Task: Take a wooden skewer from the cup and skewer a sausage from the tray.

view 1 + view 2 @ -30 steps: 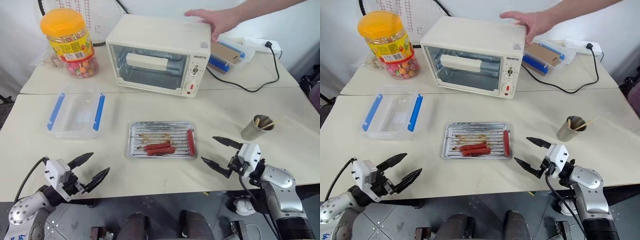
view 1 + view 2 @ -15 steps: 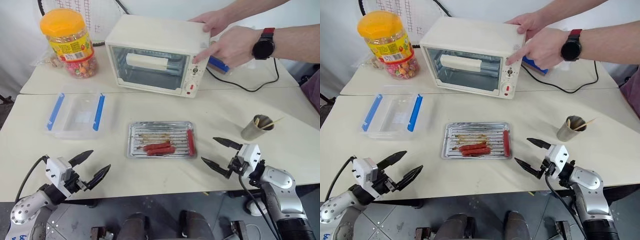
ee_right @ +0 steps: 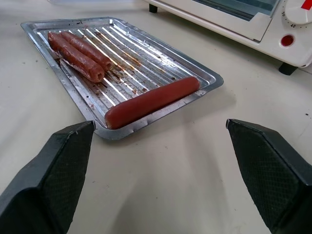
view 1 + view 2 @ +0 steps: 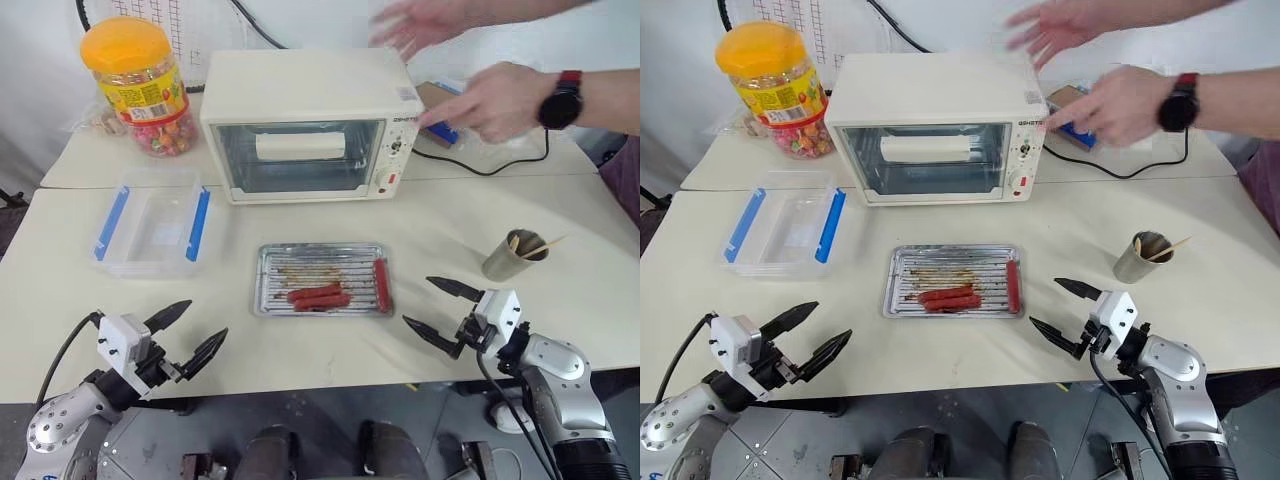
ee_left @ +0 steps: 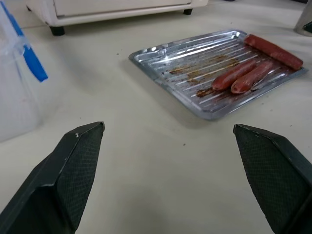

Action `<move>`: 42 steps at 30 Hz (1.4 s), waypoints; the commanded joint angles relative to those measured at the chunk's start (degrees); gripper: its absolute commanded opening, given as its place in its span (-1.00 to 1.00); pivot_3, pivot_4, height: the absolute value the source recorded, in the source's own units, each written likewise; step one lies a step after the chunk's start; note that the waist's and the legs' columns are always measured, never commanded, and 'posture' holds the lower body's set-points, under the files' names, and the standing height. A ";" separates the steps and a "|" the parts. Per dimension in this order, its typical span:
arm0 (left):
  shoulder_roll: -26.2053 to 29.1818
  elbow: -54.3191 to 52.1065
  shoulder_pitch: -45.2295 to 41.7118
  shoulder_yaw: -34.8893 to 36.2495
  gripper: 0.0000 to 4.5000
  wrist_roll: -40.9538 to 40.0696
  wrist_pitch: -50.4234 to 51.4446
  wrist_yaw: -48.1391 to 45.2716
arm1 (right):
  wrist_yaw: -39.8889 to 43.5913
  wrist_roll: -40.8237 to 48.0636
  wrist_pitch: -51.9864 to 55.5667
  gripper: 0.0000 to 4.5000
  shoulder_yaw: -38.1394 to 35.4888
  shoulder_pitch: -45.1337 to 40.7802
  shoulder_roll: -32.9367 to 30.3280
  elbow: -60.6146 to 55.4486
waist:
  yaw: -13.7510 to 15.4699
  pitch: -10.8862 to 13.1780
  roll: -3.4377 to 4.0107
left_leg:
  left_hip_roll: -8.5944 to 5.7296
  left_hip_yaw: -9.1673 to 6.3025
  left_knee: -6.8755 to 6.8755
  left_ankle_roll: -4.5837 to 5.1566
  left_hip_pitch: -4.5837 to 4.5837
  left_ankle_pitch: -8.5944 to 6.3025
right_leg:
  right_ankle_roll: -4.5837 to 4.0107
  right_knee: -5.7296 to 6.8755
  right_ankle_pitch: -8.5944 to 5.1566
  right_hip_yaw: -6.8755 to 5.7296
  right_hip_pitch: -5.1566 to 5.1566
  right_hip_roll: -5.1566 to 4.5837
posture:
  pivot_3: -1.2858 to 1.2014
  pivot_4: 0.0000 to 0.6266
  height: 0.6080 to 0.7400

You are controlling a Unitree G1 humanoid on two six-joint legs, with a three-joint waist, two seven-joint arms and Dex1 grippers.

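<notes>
Both black two-fingered grippers, left gripper (image 4: 190, 335) and right gripper (image 4: 436, 306), are hovering wide apart, empty, flanking the shallow silver metal tray (image 4: 322, 252) holding three red sausages (image 4: 320, 296); the grey metal cup (image 4: 505, 257) of wooden skewers (image 4: 545, 244) is standing beyond the right gripper.

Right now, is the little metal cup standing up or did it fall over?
Standing up. The cup sits upright on the table, its open mouth facing up, with wooden skewers poking out over the rim.
</notes>
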 commanded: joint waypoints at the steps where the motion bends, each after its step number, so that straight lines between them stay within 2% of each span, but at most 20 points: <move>1: 0.78 -1.97 -0.01 1.37 1.00 -1.75 0.50 -0.28 | 0.32 1.92 1.23 1.00 -1.15 -0.33 -0.31 -1.48 | 0.00 0.00 0.00 | 0.00 0.00 0.00 0.00 0.00 0.00 | 0.00 0.00 0.00 0.00 0.00 0.00 | 0.03 -0.52 1.00; 13: 1.43 -3.29 0.37 0.91 1.00 -1.77 1.91 -1.79 | 1.08 3.41 3.76 1.00 -1.66 2.25 -1.03 -5.44 | 0.04 0.00 0.00 | 0.00 0.00 0.00 0.00 0.00 0.00 | 0.00 0.00 0.00 0.00 0.00 0.00 | 0.03 -0.52 1.00; 18: 3.47 -0.99 -1.36 0.90 1.00 1.48 -0.57 -2.92 | 2.48 3.67 3.66 1.00 -2.23 4.19 -2.32 -7.32 | 0.16 0.00 0.00 | -0.01 0.00 0.01 0.00 0.00 0.00 | 0.00 0.00 0.00 0.00 0.01 0.00 | 0.03 -0.52 1.00; 22: 5.33 1.35 -3.58 2.77 1.00 0.25 -0.74 -4.34 | 3.73 4.35 3.65 1.00 -3.27 5.61 -4.02 -8.39 | 0.14 0.00 0.00 | -0.01 -0.01 0.00 0.00 -0.01 0.00 | 0.00 -0.01 0.00 -0.02 0.01 0.00 | 0.03 -0.52 1.00; 29: 5.54 4.98 -0.70 3.34 1.00 0.53 -1.03 -6.70 | 3.19 3.80 3.22 1.00 -4.96 6.43 -4.15 -8.15 | -0.02 0.00 0.00 | 0.02 0.02 -0.03 0.00 0.01 0.00 | 0.00 -0.01 0.00 -0.02 0.00 0.01 | 0.03 -0.52 1.00; 34: 5.05 4.52 0.26 2.94 1.00 1.13 -2.62 -6.83 | 2.20 3.03 3.64 1.00 -4.45 6.36 -3.48 -8.88 | 0.31 0.00 0.00 | -0.02 0.00 0.00 0.00 0.00 0.00 | 0.00 -0.01 0.00 0.00 0.01 -0.03 | 0.03 -0.52 1.00; 42: 6.58 3.02 2.35 3.40 1.00 -0.79 0.46 -8.59 | 0.87 2.40 4.00 1.00 -4.11 6.41 -3.46 -10.24 | 0.10 0.00 0.00 | 0.01 0.00 0.00 0.00 0.00 0.00 | 0.00 -0.02 0.00 0.00 0.01 -0.01 | 0.03 -0.52 1.00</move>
